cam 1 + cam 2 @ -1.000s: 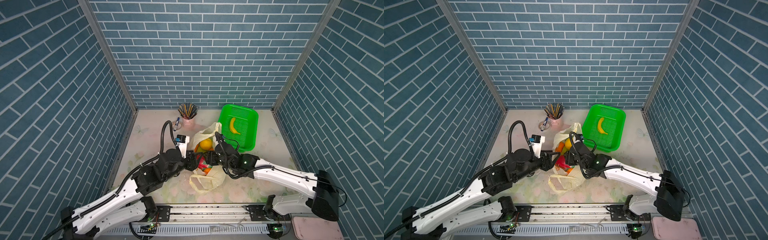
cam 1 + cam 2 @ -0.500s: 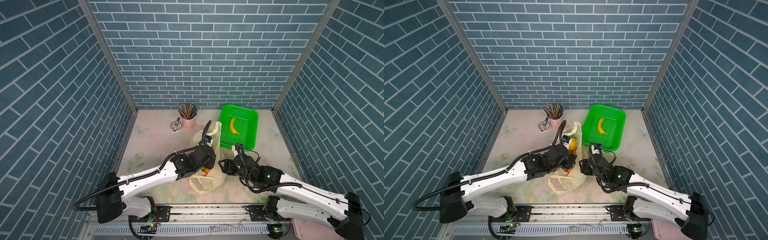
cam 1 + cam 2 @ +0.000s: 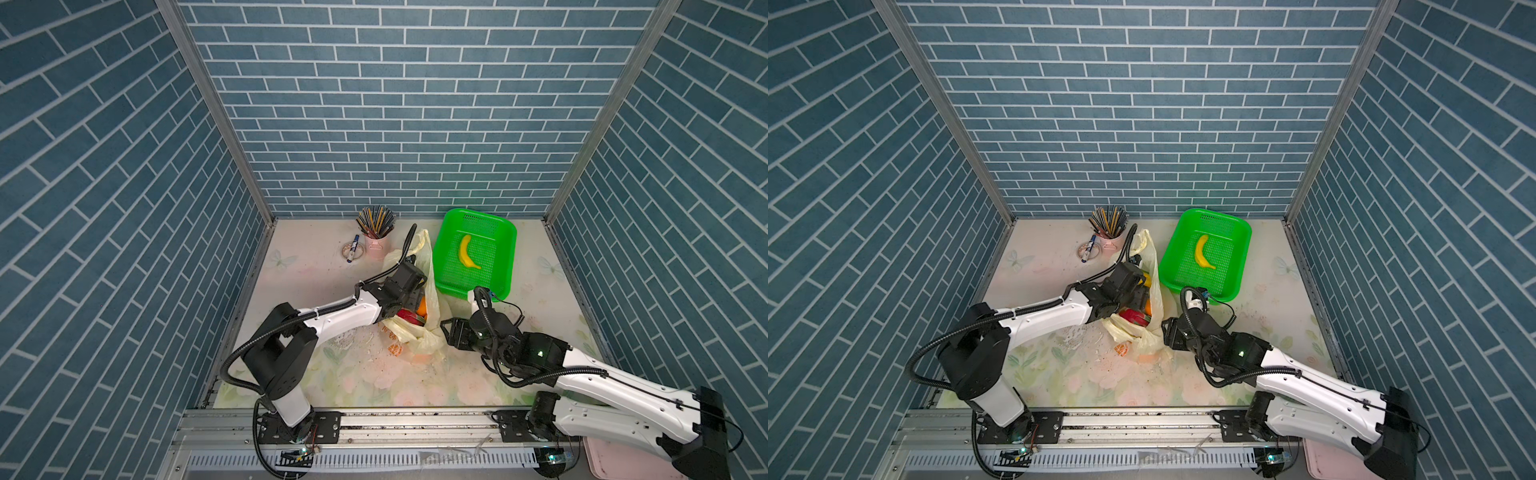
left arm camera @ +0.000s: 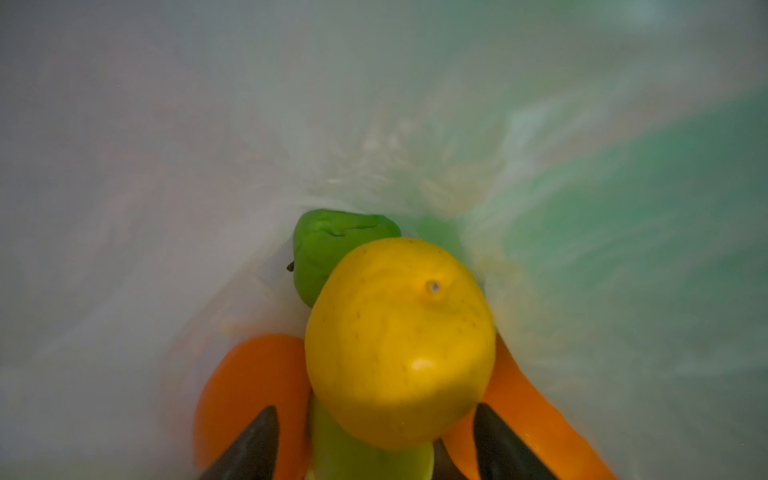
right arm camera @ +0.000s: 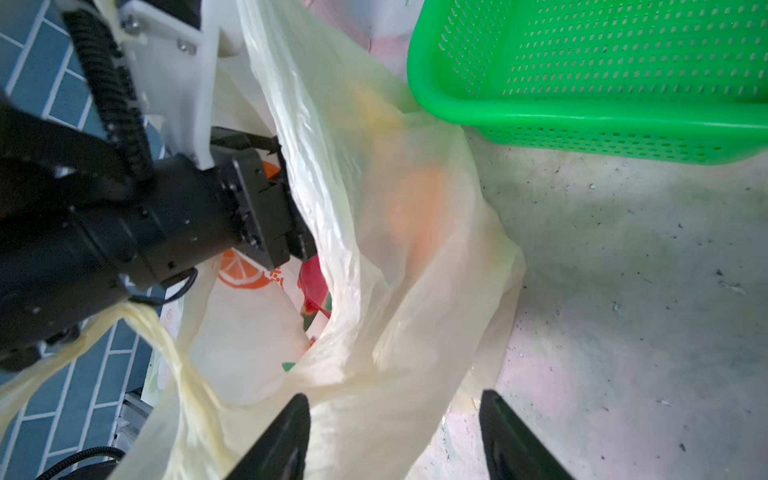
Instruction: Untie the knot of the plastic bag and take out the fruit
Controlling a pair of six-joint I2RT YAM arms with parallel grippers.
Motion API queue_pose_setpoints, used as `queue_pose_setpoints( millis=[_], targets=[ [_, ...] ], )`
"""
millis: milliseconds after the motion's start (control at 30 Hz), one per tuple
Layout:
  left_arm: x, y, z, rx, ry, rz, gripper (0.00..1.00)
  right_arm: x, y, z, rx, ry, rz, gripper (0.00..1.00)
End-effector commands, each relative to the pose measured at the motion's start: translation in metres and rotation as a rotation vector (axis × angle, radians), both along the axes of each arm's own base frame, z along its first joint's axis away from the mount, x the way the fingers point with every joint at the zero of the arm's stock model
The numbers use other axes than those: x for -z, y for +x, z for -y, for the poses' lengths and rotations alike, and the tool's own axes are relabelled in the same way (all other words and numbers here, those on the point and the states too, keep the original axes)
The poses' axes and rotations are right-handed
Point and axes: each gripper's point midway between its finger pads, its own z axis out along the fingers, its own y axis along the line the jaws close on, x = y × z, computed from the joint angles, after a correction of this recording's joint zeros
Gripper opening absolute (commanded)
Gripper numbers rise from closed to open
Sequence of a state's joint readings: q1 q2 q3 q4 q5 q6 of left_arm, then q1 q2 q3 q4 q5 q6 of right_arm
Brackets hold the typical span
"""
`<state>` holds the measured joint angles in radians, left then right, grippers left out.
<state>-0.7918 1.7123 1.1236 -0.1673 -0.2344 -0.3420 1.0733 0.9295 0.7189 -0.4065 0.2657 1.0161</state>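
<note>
Since the left gripper sits inside the open mouth of the plastic bag, it looks the better placed arm for the fruit. The right gripper is outside, down at the bag's slack lower edge.

In the left wrist view its two dark fingers stand spread wide. The yellow round fruit lies straight ahead of them, its near end just reaching in between the tips. Whether either tip touches it I cannot tell, but nothing is clamped. The fruit looks slightly oval, with its long axis running away from the fingers and its stem dimple toward the far end. A straight push forward should seat it between them.

Orange fruits press in on the outer side of each finger. A green lumpy fruit lies beyond the yellow one, deeper in the bag. The pink-red dragon fruit shows at the mouth, on the near side of the left fingers.

The right gripper's fingers also stand apart, with a loose fold of bag film lying between them, unpinched. The green basket stands ahead of them and off to one side.
</note>
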Motion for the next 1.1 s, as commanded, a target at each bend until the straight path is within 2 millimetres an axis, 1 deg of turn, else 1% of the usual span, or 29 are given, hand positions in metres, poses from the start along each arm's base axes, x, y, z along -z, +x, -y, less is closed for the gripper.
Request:
queue_pose_setpoints(
  millis=[0, 100, 233, 267, 367, 400, 500, 600, 700, 833, 867, 1000, 1067],
  targets=[
    [-0.007, 0.012, 0.02, 0.058, -0.031, 0.033, 0.85, -0.004, 0.003, 0.003, 0.023, -0.011, 0.005, 0.66],
    [-0.002, 0.019, 0.026, 0.065, -0.034, 0.04, 0.87, -0.006, 0.004, 0.003, 0.027, -0.012, 0.011, 0.66],
    [0.007, 0.03, 0.026, 0.05, -0.02, 0.033, 0.87, -0.008, 0.005, 0.003, 0.027, -0.011, 0.018, 0.67],
    [0.008, 0.032, 0.026, 0.048, -0.015, 0.033, 0.85, -0.009, 0.005, 0.003, 0.026, -0.012, 0.018, 0.67],
    [0.005, 0.033, 0.027, 0.053, -0.025, 0.039, 0.71, -0.01, 0.005, 0.004, 0.032, -0.012, 0.018, 0.67],
    [0.003, 0.032, 0.028, 0.057, -0.036, 0.041, 0.67, -0.01, 0.005, 0.004, 0.034, -0.01, 0.02, 0.67],
    [-0.004, 0.026, 0.029, 0.07, -0.065, 0.038, 0.61, -0.014, 0.007, 0.005, 0.042, 0.001, 0.032, 0.67],
    [-0.014, 0.019, 0.025, 0.073, -0.097, 0.046, 0.57, -0.022, 0.01, 0.005, 0.053, 0.019, 0.054, 0.67],
    [-0.024, 0.01, 0.02, 0.082, -0.129, 0.054, 0.55, -0.03, 0.015, 0.006, 0.067, 0.031, 0.086, 0.67],
    [-0.036, -0.006, 0.015, 0.111, -0.185, 0.063, 0.55, -0.043, 0.024, 0.005, 0.078, 0.051, 0.121, 0.68],
    [-0.04, -0.01, 0.014, 0.118, -0.197, 0.067, 0.55, -0.047, 0.026, 0.004, 0.073, 0.059, 0.133, 0.7],
    [-0.058, -0.029, 0.01, 0.18, -0.25, 0.107, 0.54, -0.063, 0.028, -0.004, 0.037, 0.101, 0.177, 0.82],
    [-0.071, -0.039, 0.008, 0.217, -0.283, 0.145, 0.53, -0.068, 0.029, -0.007, 0.013, 0.12, 0.186, 0.84]
  ],
)
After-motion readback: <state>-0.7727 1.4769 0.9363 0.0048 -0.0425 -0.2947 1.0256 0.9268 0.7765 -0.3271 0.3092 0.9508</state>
